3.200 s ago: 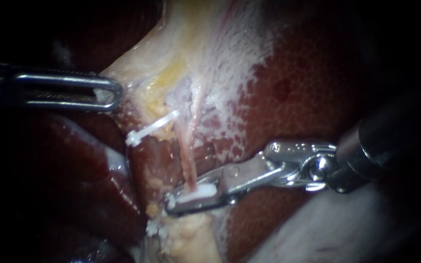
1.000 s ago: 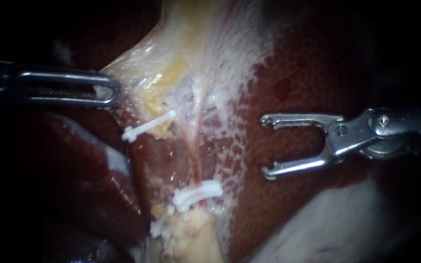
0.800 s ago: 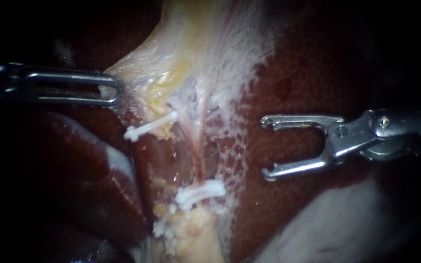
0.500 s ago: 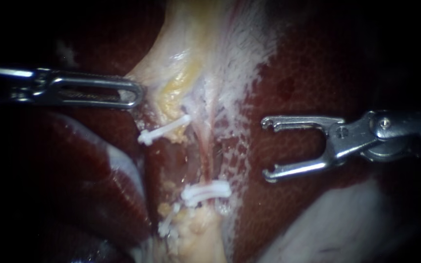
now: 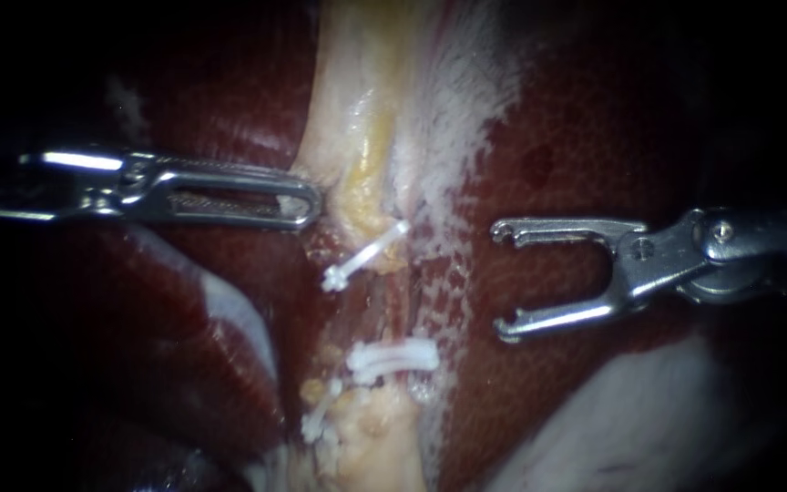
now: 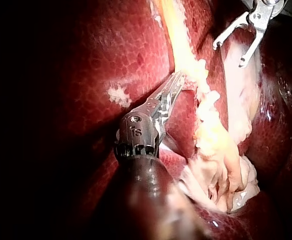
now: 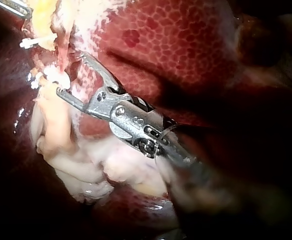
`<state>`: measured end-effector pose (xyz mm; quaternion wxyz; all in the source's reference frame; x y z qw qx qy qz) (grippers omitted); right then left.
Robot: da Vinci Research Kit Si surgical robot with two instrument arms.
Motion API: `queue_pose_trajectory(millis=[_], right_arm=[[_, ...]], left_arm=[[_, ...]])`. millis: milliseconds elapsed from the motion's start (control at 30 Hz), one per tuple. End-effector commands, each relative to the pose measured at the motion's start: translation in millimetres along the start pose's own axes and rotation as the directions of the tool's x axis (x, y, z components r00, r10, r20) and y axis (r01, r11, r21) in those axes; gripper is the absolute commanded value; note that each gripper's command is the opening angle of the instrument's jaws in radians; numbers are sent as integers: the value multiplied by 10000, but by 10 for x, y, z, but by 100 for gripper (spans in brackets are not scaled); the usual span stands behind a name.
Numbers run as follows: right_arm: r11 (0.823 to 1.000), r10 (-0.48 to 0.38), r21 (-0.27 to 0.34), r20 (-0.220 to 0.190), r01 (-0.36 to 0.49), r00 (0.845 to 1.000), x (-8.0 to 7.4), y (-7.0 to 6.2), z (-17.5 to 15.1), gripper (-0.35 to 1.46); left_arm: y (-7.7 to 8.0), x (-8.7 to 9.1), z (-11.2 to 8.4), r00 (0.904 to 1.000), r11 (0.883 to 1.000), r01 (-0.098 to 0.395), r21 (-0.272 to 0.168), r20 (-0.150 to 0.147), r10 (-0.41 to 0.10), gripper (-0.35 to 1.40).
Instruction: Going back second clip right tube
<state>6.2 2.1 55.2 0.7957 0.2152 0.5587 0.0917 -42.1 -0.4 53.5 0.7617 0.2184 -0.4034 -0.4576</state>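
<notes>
Two white clips: an upper clip on the end of the yellow tissue and a lower clip across the thin pink tube [image 5: 392, 301]. My right instrument [image 5: 499, 280] hovers to the right of the tube over the liver, jaws open and empty, clear of both clips. My left instrument [image 5: 304, 206] comes in from the left, its slotted jaws shut on the edge of the pale yellow tissue [image 5: 366, 155] above the upper clip. In the right wrist view the open jaws [image 7: 70, 73] stand just beside the lower clip [image 7: 52, 75]. The left wrist view shows the left jaws [image 6: 178, 81] closed in the yellow tissue.
Dark red liver [image 5: 585, 137] fills the right and left of the field. A third white clip [image 5: 319, 422] lies low beside fatty tissue [image 5: 371, 437]. A pale soft mass [image 5: 621, 428] lies under the right instrument's shaft.
The right instrument let go of the lower clip, backed off to the right with open jaws, then stayed still. The left instrument moved right with its tissue, slackening it; the upper clip shifted right.
</notes>
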Motion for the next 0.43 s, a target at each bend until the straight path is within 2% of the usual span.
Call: queue_pose_trajectory(millis=[33, 433], right_arm=[[10000, 2, -3, 1, -2, 10000, 0, 0, 0, 60], [10000, 5, 0, 0, -5, 10000, 1, -1, 0, 60]], left_arm=[[0, 0, 0, 10000, 10000, -9, -1, -6, 9, -35], [0, 0, 1, 10000, 10000, -10, 0, -7, 10, -35]])
